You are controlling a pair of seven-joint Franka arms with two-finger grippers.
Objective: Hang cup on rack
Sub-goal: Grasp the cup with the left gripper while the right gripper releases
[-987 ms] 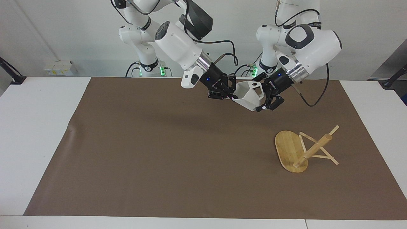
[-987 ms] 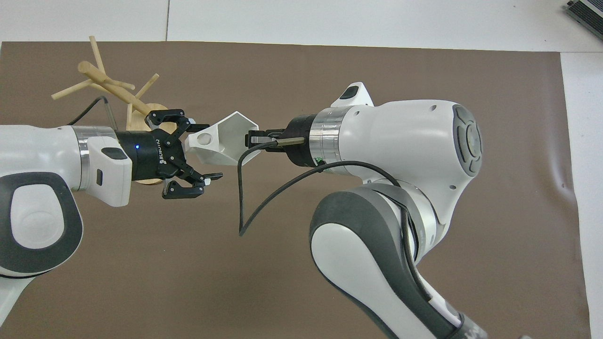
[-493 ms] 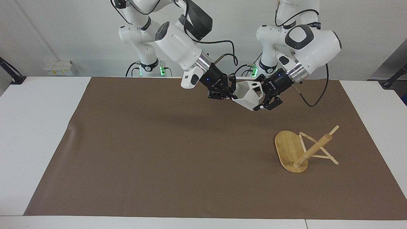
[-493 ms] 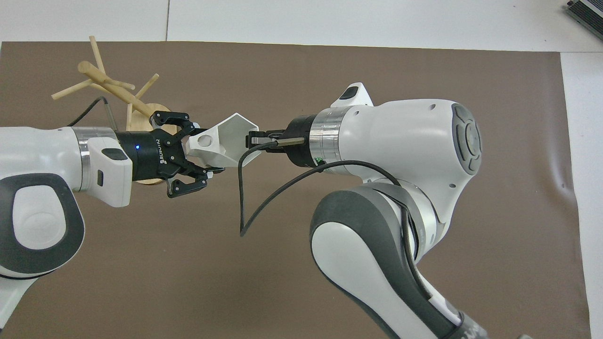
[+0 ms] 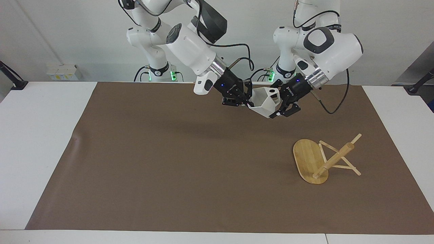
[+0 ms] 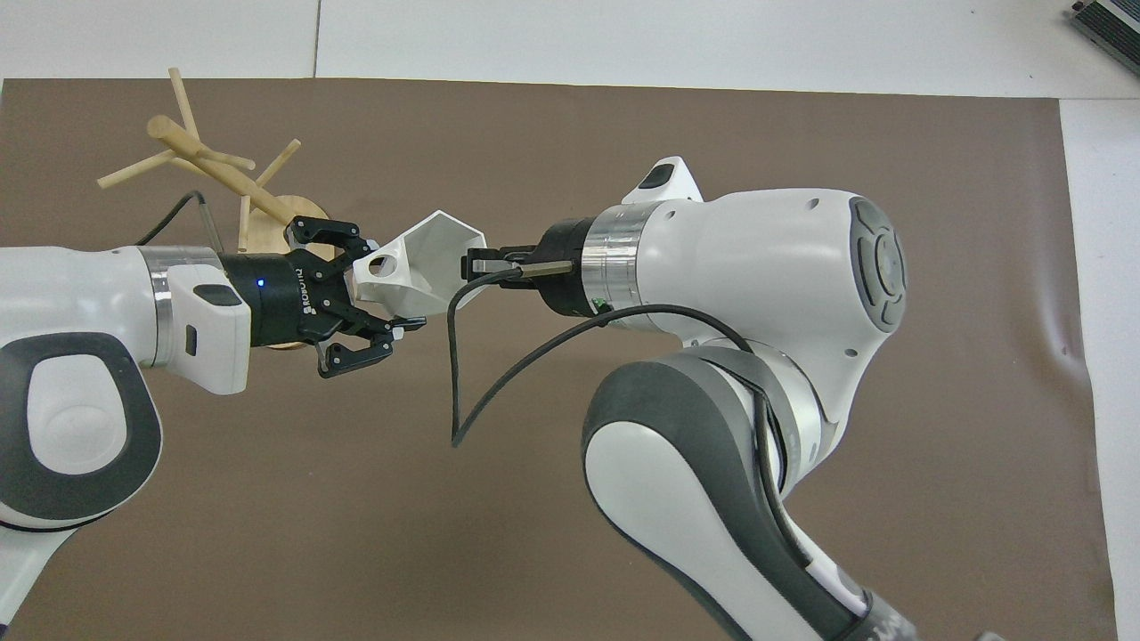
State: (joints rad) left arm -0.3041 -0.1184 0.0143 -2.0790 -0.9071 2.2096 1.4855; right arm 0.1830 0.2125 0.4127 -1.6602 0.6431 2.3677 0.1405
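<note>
Mid-air handover over the counter (image 5: 51, 135). The cup (image 5: 265, 101) hangs between two pincers: the left pincer (image 5: 280, 107) is closing on its handle end, the right pincer (image 5: 247, 98) clenched on its rim. Only the right one grips yet — if it releases before the other closes, the cup could twist or drop onto the brown mat (image 5: 169, 162). The cup's interior appears empty. The rack (image 5: 325, 159) stands upright on its base toward the left arm's end, so its pegs are ready for hanging.
</note>
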